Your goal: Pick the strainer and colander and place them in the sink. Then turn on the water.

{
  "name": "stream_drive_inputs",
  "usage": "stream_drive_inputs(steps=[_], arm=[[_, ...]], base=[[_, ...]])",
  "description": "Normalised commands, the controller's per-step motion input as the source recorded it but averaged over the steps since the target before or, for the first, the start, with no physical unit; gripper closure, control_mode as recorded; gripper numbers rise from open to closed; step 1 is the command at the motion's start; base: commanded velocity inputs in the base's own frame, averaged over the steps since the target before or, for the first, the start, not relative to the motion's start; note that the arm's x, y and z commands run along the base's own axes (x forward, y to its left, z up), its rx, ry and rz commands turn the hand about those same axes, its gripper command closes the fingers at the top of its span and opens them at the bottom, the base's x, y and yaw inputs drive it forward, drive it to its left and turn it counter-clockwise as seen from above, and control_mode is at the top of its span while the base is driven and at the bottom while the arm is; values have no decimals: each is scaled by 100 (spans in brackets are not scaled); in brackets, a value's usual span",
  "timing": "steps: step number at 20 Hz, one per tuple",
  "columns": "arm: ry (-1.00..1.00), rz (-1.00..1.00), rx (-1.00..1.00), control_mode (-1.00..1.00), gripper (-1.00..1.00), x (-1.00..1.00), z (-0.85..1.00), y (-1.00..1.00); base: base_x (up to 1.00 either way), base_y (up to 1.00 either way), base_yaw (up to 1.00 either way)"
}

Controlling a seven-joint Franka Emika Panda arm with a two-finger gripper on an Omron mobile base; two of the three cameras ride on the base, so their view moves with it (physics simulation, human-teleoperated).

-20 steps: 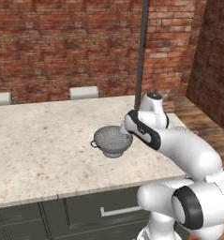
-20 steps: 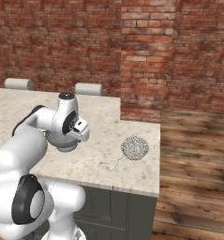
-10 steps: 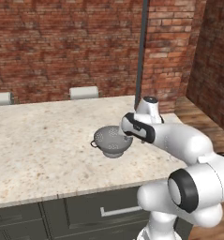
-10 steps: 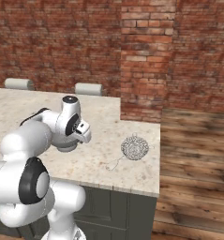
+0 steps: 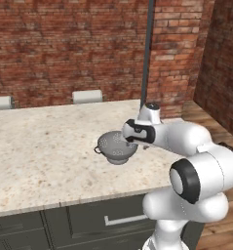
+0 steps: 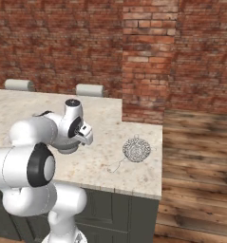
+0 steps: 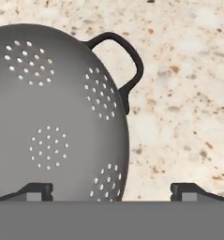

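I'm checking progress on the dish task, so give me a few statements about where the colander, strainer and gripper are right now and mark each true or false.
1. The colander stands upright on the counter. True.
2. The strainer sits inside the colander. False: it lies apart, near the counter's far end.
3. The gripper is open, holding nothing. True.
4. The colander has no handles. False: a dark loop handle shows in the hand view.
5. The strainer is already lifted. False: it rests on the counter.
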Motion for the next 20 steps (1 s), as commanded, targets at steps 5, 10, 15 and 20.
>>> stream_drive_inputs(steps=[5,10,15,20], arm=[[0,0,0,-100,-100,30,-15,5],[0,0,0,-100,100,21,-22,1],[0,0,0,-100,100,11,-24,3],[-1,0,0,-100,100,0,-28,2]], base=[[0,0,0],[0,0,0],[0,0,0],[0,0,0]])
